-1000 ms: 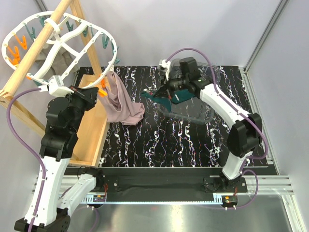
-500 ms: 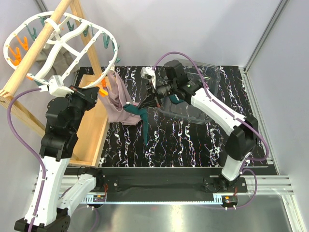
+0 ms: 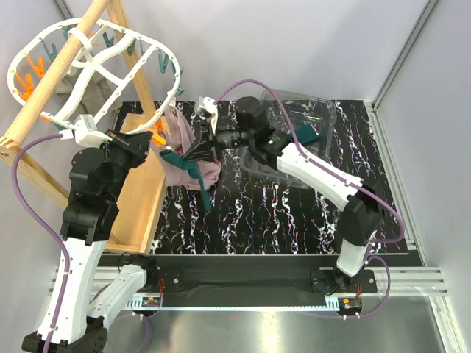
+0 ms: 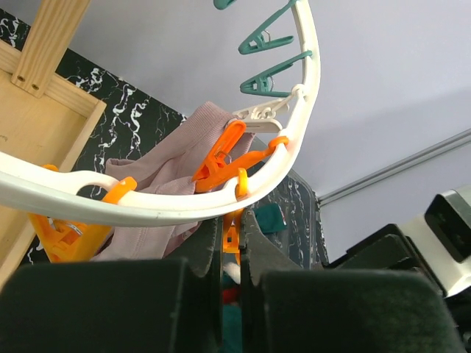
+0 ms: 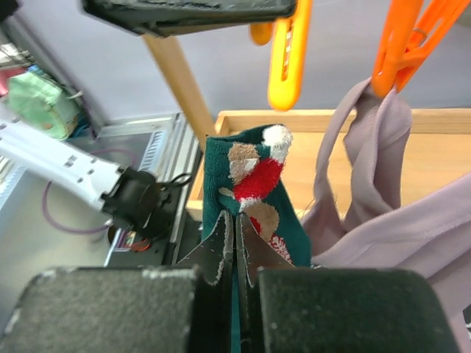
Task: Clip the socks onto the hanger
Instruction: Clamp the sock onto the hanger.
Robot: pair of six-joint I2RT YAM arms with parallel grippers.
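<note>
Sock-to-peg step: right end effector [image 5: 235, 229] grips the Christmas sock [image 5: 257, 180] beside the orange peg [image 5: 285, 55] on the hanger [image 4: 307, 88], pinched by the left end effector [image 4: 230, 220]; next, fabric must enter its mouth.

- Top view: bright, even overhead light, soft faint shadows under arms, sharp throughout; pale sheen on metal base plate [image 3: 243, 327] at btm.
- Left wrist view: pale bg v. bright; left gripper [image 4: 230, 239] dark, blurred near lens.
- Right wrist view: sock [image 5: 254, 184] sharp; right gripper [image 5: 234, 228] & bg soft.
</note>
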